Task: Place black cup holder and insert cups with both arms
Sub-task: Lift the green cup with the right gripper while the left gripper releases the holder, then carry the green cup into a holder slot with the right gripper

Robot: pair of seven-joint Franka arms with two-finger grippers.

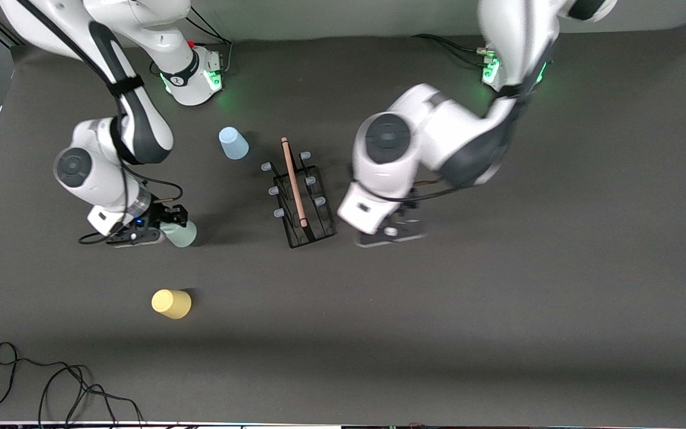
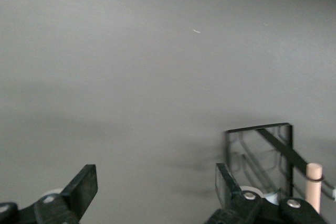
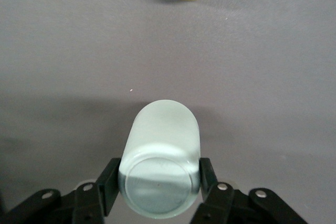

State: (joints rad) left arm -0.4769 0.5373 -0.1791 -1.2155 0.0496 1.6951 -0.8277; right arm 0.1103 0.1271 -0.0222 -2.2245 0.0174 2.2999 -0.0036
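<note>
Right pincer (image 3: 157, 182) clamping green cup (image 3: 160, 161), left pincer (image 2: 152, 190) spread beside rack (image 2: 262, 153)

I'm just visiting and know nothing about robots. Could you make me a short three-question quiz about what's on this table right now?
1. True or false: the right gripper is shut on the sage green cup.
2. Which cup lies nearest the front camera: (a) light blue cup, (b) yellow cup?
3. Fill in: the left gripper, beside the black cup holder, is ____.

Key: 1 true; 2 b; 3 open.
</note>
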